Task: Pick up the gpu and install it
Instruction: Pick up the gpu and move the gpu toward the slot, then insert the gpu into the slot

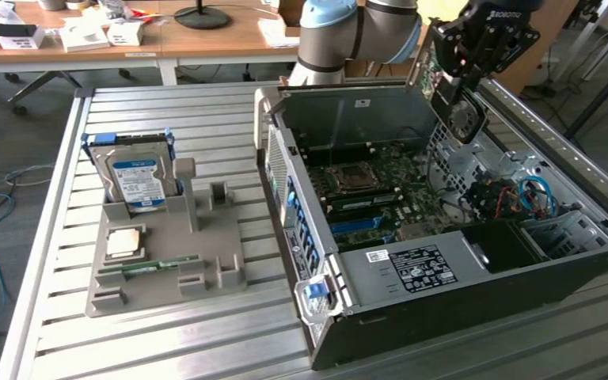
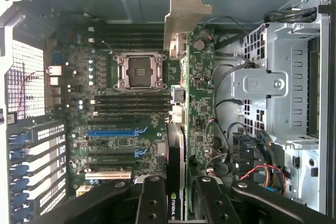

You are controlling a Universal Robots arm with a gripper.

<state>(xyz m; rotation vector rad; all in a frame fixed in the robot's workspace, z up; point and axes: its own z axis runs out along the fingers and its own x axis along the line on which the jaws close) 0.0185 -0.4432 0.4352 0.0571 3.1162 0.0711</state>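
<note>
So, gpu [image 2: 198, 103] is in the air, clamped between the gripper [image 2: 176, 195] fingers, edge-on to the wrist camera: green board, dark cooler side, pale metal bracket [image 2: 185, 11] at the far end. In the exterior view the gpu [image 1: 461, 117] hangs below the gripper [image 1: 465, 79], upright, fan face showing, over the open computer case [image 1: 431, 317] toward the case's back wall. It is not seated in any slot and sits clear above the motherboard [image 2: 121, 119].

Inside the case:
- an empty CPU socket [image 2: 137, 72]
- dark memory slots around it
- a blue expansion slot [image 2: 115, 132] beside the held card's line
- a metal drive cage [image 2: 278, 87] on the other side of the card
- red and blue cables [image 1: 521, 198] near the cage

The case lies on its side on a slatted metal table [image 1: 177, 340], side panel off. On the exterior view's left, well apart from the case, a grey fixture [image 1: 193, 277] holds a hard drive [image 1: 140, 180] standing upright, a square CPU chip [image 1: 124, 240] and a small green RAM stick [image 1: 161, 265] standing on its long edge. A wooden desk [image 1: 177, 43] stands behind the table.
</note>
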